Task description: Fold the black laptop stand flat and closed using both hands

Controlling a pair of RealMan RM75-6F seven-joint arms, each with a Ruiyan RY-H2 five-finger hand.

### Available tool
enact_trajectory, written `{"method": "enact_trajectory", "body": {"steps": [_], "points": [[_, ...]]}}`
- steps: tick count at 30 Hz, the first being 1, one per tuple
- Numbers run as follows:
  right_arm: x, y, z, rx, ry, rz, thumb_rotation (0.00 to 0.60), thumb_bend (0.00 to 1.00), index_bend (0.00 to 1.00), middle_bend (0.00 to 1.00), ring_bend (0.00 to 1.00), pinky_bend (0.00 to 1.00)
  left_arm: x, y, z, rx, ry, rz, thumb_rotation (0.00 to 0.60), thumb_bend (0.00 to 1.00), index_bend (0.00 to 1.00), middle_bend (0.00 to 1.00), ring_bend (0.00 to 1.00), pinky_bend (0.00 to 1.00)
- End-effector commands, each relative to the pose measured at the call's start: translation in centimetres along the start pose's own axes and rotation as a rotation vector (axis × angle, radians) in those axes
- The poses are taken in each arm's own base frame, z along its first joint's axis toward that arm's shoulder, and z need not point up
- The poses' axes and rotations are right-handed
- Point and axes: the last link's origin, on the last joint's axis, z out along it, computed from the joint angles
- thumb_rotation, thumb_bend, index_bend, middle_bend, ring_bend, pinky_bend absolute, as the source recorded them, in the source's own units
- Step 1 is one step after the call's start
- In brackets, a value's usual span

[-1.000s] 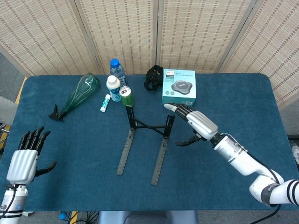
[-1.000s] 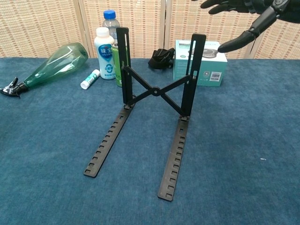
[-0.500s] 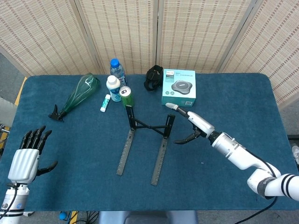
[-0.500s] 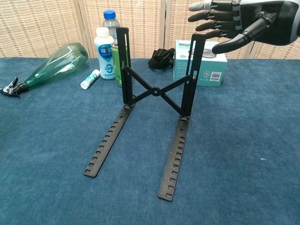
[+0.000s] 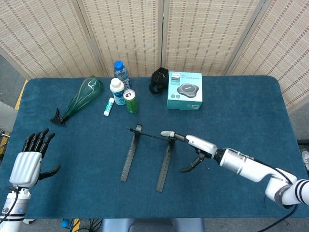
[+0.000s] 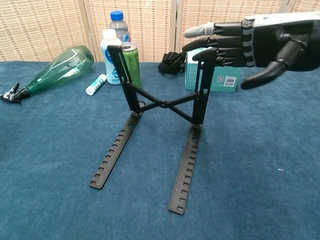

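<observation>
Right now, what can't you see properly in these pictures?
- Left robot hand: head view only; the chest view leaves it out.
- Teal box: chest view, partly behind the right robot hand and the laptop stand.
- White bottle: its label print is too small.
- Black bundle: both views, can't tell what it is.
</observation>
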Motion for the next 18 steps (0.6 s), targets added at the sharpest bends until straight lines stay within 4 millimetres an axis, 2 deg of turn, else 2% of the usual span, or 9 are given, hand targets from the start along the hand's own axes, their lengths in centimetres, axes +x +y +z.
{"method": "enact_trajectory", "body": {"steps": [1,6,10,14,18], "points": [[-0.8,-0.9,-1.6,0.026,-0.047,-0.022,0.600,0.00,0.00,0.08,0.00,0.00,0.0,0.1,0.5,-0.014,-0.001,-0.001,0.600,0.15,0.08,0.01,0.00,0.00],[-0.8,-2.1,-3.3,0.055,-0.032,-0.059,0.600,0.00,0.00,0.08,0.00,0.00,0.4,0.4,1.9,-0.046,0.012,-0.006,0.600,0.15,0.08,0.01,0.00,0.00],[0.1,-2.4,-4.4,0.042,0.025,-0.130,0.600,0.00,0.00,0.08,0.00,0.00,0.4,0.7,3.2,-0.085,0.009,-0.011,0.600,0.15,0.08,0.01,0.00,0.00],[1.3,-1.8,-5.2,-0.056,0.129,-0.433,0.600,0.00,0.00,0.08,0.00,0.00,-0.3,1.4,4.9,-0.155,-0.031,0.005,0.600,0.15,0.08,0.01,0.00,0.00],[1.1,-1.5,-5.2,-0.128,0.202,-0.614,0.600,0.00,0.00,0.08,0.00,0.00,-1.5,2.3,6.7,-0.226,-0.070,0.028,0.600,0.15,0.08,0.01,0.00,0.00]]}}
